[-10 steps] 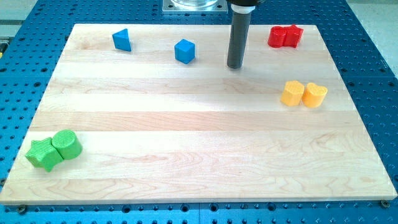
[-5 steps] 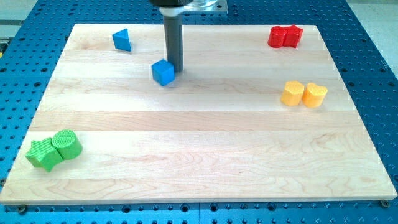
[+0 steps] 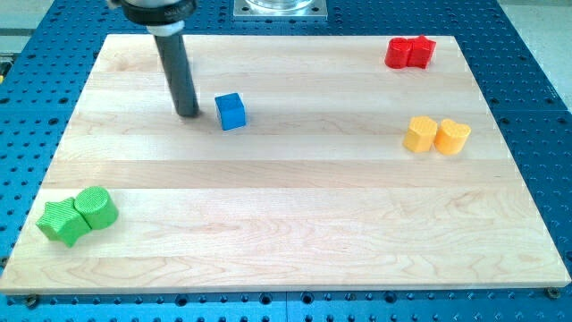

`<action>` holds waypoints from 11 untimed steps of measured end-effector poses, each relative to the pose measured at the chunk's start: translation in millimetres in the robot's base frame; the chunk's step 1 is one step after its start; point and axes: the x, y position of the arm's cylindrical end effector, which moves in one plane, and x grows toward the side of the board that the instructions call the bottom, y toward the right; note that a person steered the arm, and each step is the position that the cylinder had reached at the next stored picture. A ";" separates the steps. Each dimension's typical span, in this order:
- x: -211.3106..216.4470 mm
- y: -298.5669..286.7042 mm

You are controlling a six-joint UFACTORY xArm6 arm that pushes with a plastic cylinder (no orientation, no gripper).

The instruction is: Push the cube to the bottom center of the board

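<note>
The blue cube (image 3: 231, 111) sits on the wooden board (image 3: 286, 233) in the upper left-middle part. My tip (image 3: 188, 114) rests on the board just to the cube's left, with a small gap between them. The rod rises toward the view's top left. It covers the place where the blue triangular block stood, and that block does not show.
Two red blocks (image 3: 410, 52) touch at the top right. A yellow hexagonal block and a yellow heart block stand side by side at the right. A green star and a green cylinder (image 3: 78, 216) touch at the bottom left. A metal mount (image 3: 279, 8) sits at the top edge.
The rod swept from the cube's right to its left. The cube was pushed down and left from its first spot. The blue triangular block is now hidden behind the rod.
</note>
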 end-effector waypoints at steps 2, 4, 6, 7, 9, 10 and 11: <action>-11.0 70.8; 22.6 82.9; 47.9 76.1; 48.7 93.7; 109.7 114.0; 77.5 141.2; 37.4 149.8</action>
